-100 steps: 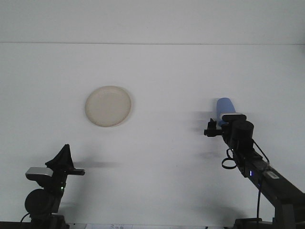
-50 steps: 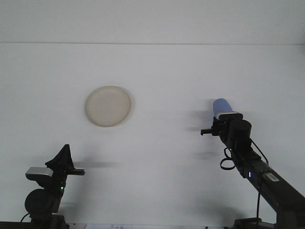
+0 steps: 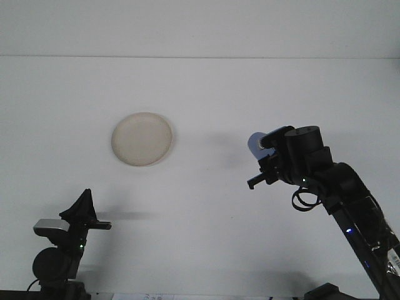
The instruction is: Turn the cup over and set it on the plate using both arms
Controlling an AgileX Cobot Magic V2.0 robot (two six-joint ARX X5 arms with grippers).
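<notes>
A cream plate lies flat on the white table, left of centre. My right gripper holds a blue cup lifted above the table at right of centre; only the cup's upper part shows past the wrist, tilted to the left. My left gripper rests low at the bottom left, far from the plate and the cup, its dark fingers pointing to the back with nothing between them.
The white table runs to a back edge near the top of the view, where a pale wall begins. The right arm slants up from the bottom right corner.
My right gripper has risen and swung left with the blue cup, and its wrist has turned so the cup tilts. The left arm and plate have not moved.
</notes>
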